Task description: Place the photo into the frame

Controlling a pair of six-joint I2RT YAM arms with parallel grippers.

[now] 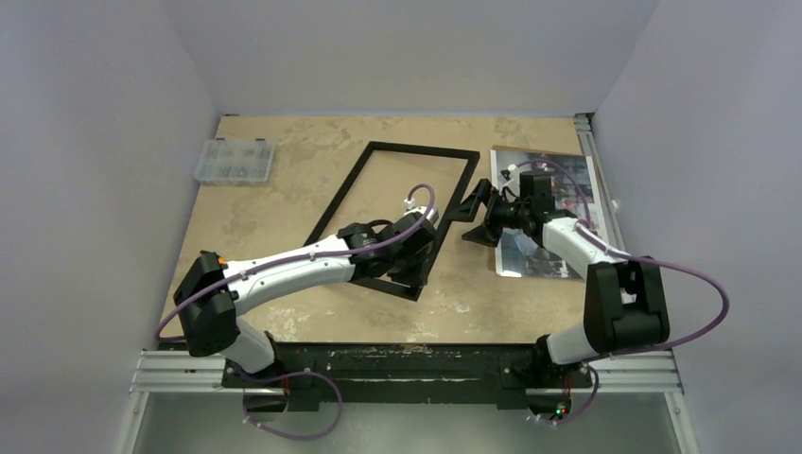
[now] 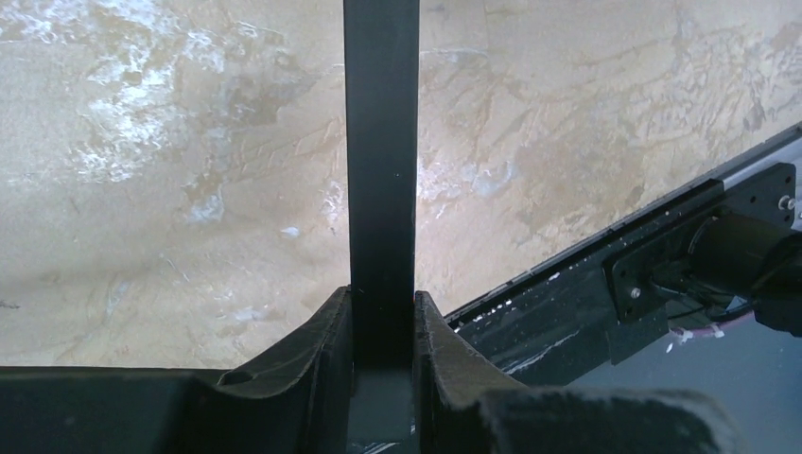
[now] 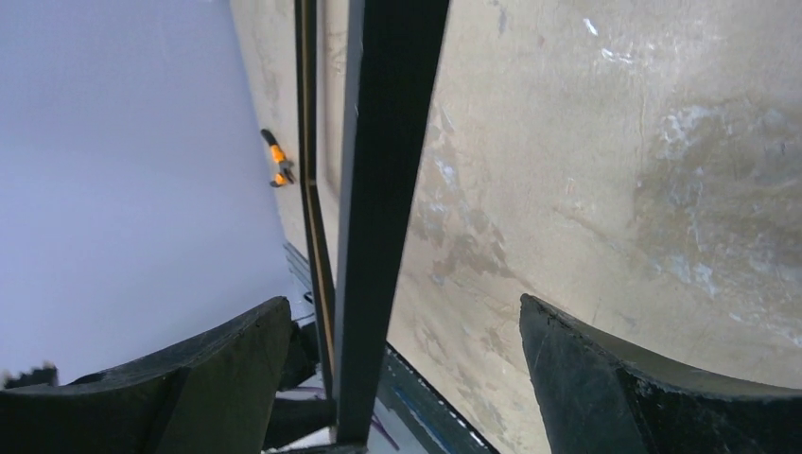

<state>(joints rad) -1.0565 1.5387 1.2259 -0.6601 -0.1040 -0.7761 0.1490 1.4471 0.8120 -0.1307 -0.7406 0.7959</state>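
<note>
Currently my left tool (image 2: 382,317) pinches the right rail of the frame (image 1: 416,148), while my right tool (image 3: 402,312) is spread astride the same rail, near the photo (image 1: 566,170) on the worktop (image 1: 274,203).

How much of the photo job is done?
Not much yet. The left gripper is shut on the right side bar of the frame; the right gripper stands open around the same bar. The photo lies on the table outside the frame, so putting it in is left.
</note>
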